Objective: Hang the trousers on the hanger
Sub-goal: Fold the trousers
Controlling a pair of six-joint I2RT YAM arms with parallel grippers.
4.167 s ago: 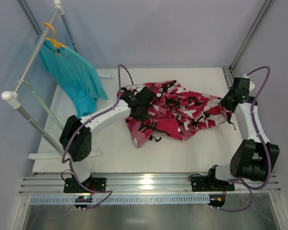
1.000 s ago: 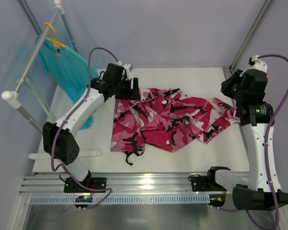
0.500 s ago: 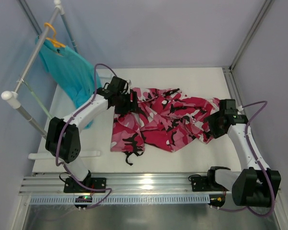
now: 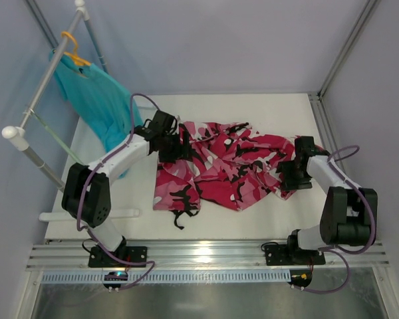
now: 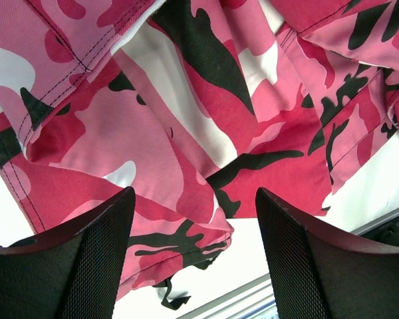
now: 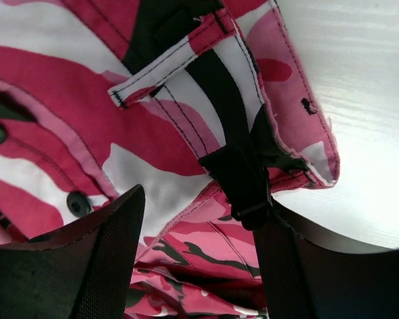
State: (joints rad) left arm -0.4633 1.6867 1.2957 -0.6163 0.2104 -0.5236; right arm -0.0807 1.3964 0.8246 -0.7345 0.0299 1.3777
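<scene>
Trousers (image 4: 229,169) spread on desk (image 4: 266,113); both hands open at the cloth.
The trousers are seen lying crumpled at mid-desk, well apart from the hanger (image 4: 52,136) at far left. The left hand (image 4: 179,143) is held wide open over their left edge, nothing gripped. The right hand (image 4: 289,174) is likewise spread at their right edge, nothing held.

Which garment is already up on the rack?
The teal garment, hung from the orange hanger at far left. The pink camouflage trousers lie crumpled on the table.
</scene>
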